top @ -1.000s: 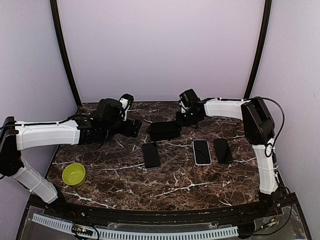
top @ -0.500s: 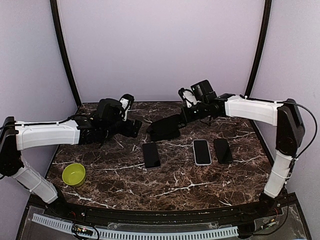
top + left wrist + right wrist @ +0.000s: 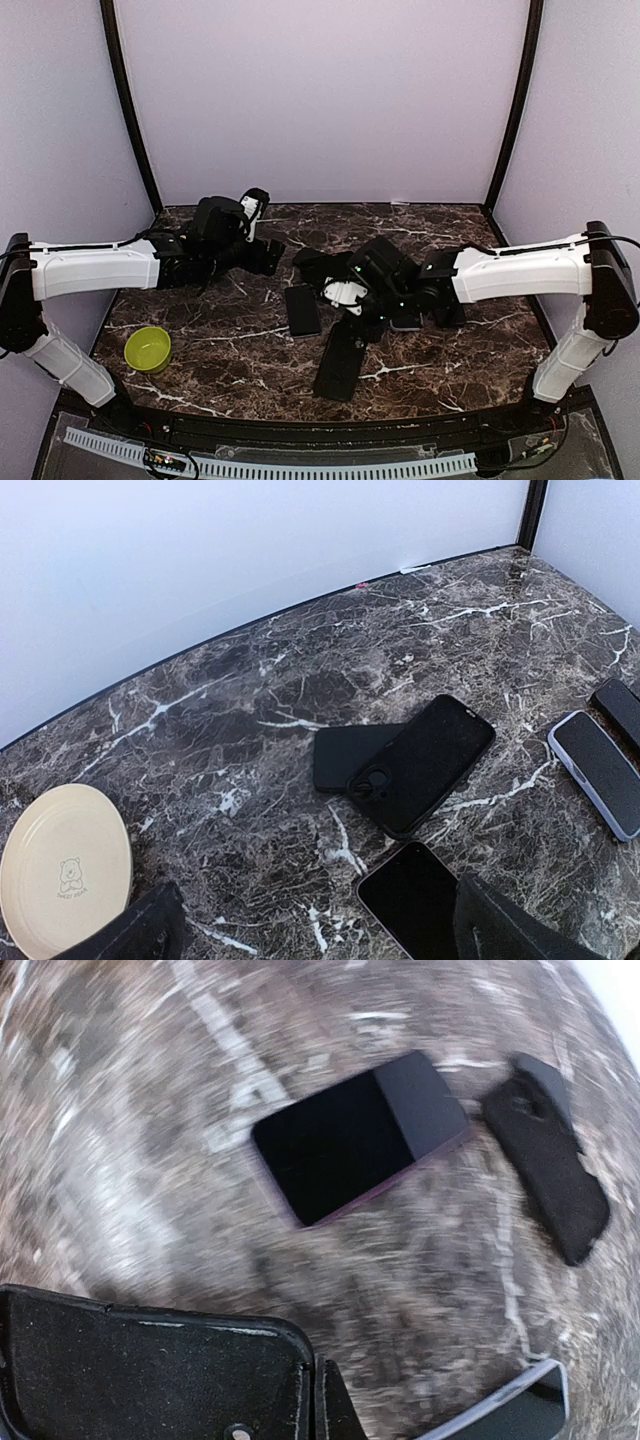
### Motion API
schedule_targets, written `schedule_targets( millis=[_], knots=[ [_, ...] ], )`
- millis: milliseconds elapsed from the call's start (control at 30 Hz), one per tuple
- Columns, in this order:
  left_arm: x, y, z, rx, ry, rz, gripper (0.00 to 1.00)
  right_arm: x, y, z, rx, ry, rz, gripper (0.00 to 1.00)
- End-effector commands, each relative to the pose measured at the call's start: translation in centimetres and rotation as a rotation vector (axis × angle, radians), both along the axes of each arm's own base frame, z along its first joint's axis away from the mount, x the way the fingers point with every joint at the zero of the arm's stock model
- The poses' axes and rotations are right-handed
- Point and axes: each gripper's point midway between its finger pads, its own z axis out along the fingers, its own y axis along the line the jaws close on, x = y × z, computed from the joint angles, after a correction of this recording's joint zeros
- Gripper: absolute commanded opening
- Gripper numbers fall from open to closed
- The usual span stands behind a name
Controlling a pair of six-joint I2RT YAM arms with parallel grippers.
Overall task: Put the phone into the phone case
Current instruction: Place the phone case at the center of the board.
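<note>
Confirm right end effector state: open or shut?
Shut: the right end effector pinches the black phone case by its edge, seen in wrist view.

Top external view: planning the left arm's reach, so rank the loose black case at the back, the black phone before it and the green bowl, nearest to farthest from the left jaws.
1. Black case, just right of the left jaws, at the back.
2. Black phone, toward the table's middle.
3. Green bowl, near left corner, clearly farthest.
</note>
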Motion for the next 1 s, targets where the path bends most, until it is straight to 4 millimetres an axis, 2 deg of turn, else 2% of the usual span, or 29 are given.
schedule_targets(
  millis=[0,133,267,400,667,733,833,967],
  knots=[
    [-0.1,-0.3,1.7,-0.034,-0.011,-0.017,0.96,-3.0,0.1,-2.8,-0.156,-0.092,0.132,0.0],
    [-0.1,-0.3,2.0,-0.043,-0.018,-0.017,0.96,-4.9,1.3,-4.7,-0.209,-0.094,0.194,0.0],
    [-0.2,-0.3,2.1,-0.046,-0.016,-0.021,0.96,-5.6,2.3,-6.1,-0.266,-0.153,0.248,0.0],
    [-0.2,-0.3,2.2,-0.043,-0.022,-0.021,0.96,-4.9,3.3,-6.4,-0.26,-0.198,0.257,0.0],
    [0.0,-0.1,2.0,-0.027,-0.026,-0.015,0.96,-2.2,4.9,-5.2,-0.249,-0.355,0.232,0.01],
    [-0.1,-0.2,1.9,-0.028,-0.024,-0.02,0.96,-1.8,5.2,-5.6,-0.261,-0.368,0.227,0.14],
    [0.0,0.0,1.7,-0.017,-0.026,-0.011,0.96,-1.1,5.6,-4.9,-0.253,-0.369,0.159,0.42],
    [-0.2,-0.4,1.7,-0.029,-0.013,-0.03,0.96,0.8,5.1,-1.2,-0.192,-0.339,-0.139,0.54]
  ],
)
